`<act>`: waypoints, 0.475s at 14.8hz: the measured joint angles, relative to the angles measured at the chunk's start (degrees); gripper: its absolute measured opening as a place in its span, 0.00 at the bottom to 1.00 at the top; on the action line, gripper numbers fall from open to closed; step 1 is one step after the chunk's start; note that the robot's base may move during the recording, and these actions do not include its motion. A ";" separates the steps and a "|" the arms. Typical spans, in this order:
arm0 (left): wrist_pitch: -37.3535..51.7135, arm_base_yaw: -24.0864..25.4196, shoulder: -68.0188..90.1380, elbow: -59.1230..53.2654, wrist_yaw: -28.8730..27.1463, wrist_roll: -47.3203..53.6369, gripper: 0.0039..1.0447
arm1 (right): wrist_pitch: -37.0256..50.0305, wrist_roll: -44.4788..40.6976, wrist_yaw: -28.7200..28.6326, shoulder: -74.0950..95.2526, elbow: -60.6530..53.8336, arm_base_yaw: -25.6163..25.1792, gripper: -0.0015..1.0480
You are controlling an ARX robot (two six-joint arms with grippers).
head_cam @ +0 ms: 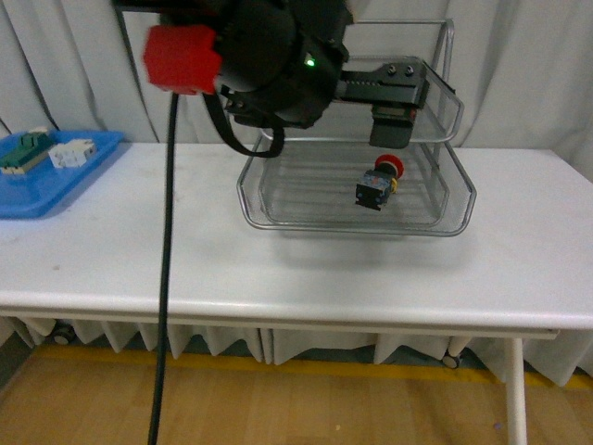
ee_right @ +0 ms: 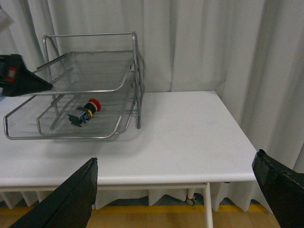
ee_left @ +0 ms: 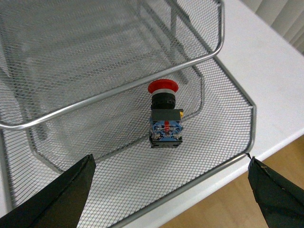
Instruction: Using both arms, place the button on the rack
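The button (head_cam: 378,183), red cap on a black and blue body, lies on its side on the bottom tier of the silver wire rack (head_cam: 278,221). My left gripper (head_cam: 394,130) is open and empty, held above and in front of the button at the height of the upper tier. In the left wrist view the button (ee_left: 164,116) lies on the mesh beyond the open left gripper (ee_left: 168,194), apart from both fingers. My right gripper (ee_right: 175,194) is open and empty, well away from the rack (ee_right: 61,137), short of the table's front edge. The button (ee_right: 85,111) shows in its view too.
A blue plastic tray (head_cam: 37,199) at the table's left edge holds a white block (head_cam: 72,153) and a green-and-cream component (head_cam: 23,150). A black cable (head_cam: 167,278) hangs from the left arm down in front of the white table (head_cam: 306,278). Curtains close off the back.
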 joint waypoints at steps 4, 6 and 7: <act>22.10 10.47 -24.83 -27.30 -1.27 0.20 0.87 | 0.04 0.00 0.02 0.00 0.00 0.00 0.94; 37.42 16.39 -34.60 -42.60 -12.33 0.35 0.66 | 0.00 0.00 -0.13 0.00 0.00 0.00 0.94; 41.64 19.37 -39.74 -49.07 -13.14 0.31 0.54 | 0.00 0.00 -0.13 0.00 0.00 0.00 0.94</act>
